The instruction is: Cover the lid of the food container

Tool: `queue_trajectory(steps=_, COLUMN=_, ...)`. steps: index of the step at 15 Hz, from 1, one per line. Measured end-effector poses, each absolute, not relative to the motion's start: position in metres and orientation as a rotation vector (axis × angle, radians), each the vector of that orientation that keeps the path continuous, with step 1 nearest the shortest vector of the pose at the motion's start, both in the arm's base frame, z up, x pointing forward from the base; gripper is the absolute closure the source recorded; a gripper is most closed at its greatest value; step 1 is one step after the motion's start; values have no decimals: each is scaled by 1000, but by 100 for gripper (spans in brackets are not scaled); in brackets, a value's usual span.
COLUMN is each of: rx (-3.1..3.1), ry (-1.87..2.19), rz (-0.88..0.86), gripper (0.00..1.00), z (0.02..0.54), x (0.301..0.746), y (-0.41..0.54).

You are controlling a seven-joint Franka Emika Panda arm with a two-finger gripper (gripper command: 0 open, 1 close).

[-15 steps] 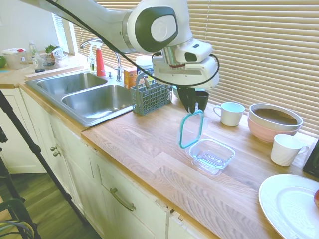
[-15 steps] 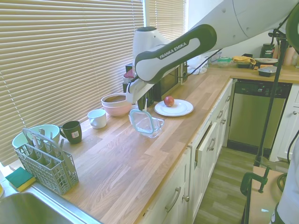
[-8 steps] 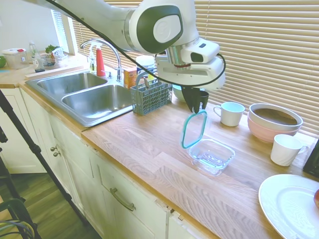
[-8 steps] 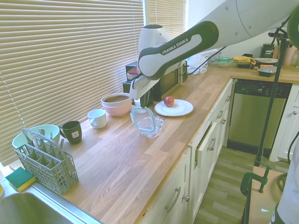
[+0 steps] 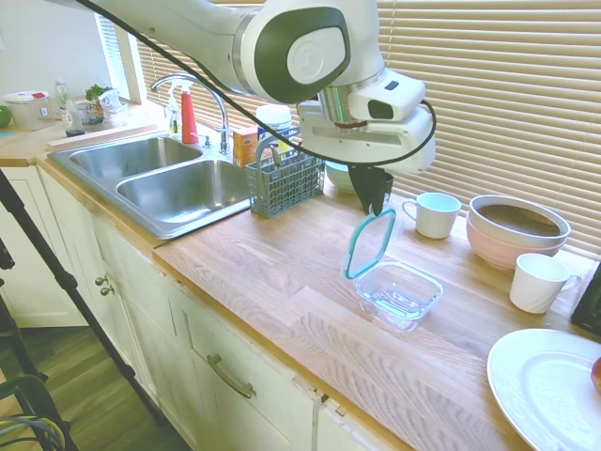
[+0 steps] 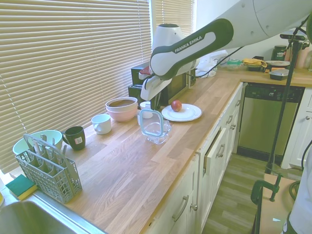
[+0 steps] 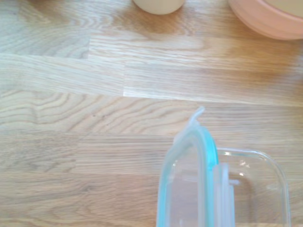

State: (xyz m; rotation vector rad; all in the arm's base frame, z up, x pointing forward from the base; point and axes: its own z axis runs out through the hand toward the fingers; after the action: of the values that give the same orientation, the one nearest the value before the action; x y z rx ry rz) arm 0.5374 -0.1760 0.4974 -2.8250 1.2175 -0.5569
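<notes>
In the first exterior view, the gripper is pinching the top edge of the lid, its fingers closed on the teal rim, and the lid is hanging nearly on edge — tilted, with its low corner reaching down to the near-sink rim of the food container; whether the two are touching there cannot be told. The container is sitting open on the wooden countertop, well in front of a white mug and a pink bowl.

In the second exterior view, the lid is standing almost upright in front of the container, hiding part of it, while the gripper is clamping its upper edge from above. A white plate with an apple is lying just beyond.

In the wrist view, the lid is showing edge-on, its teal band running over the clear dish, with one side of the dish left uncovered.

The step in hand looks to be laying the lid flat. Doing it well would seem to call for tipping it toward level while shifting it over the dish's centre, squaring the corners with the rim — then lowering gently before letting go, so the glass is not being nudged along the counter.
</notes>
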Motion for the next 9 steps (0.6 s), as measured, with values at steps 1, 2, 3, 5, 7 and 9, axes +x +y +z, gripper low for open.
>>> queue_trajectory(steps=1, rx=-2815, ry=1217, rz=-557, gripper=100, z=496, x=535, y=-184)
queue_trajectory(steps=2, rx=-2808, ry=1221, rz=-552, gripper=100, z=494, x=532, y=-190)
queue_trajectory(steps=3, rx=-2801, ry=1224, rz=-550, gripper=100, z=494, x=529, y=-197)
queue_trajectory(steps=5, rx=-2788, ry=1227, rz=-547, gripper=100, z=494, x=527, y=-204)
queue_trajectory(steps=7, rx=-2776, ry=1233, rz=-546, gripper=100, z=494, x=523, y=-213)
queue_trajectory(steps=9, rx=-2760, ry=1244, rz=-543, gripper=100, z=493, x=519, y=-223)
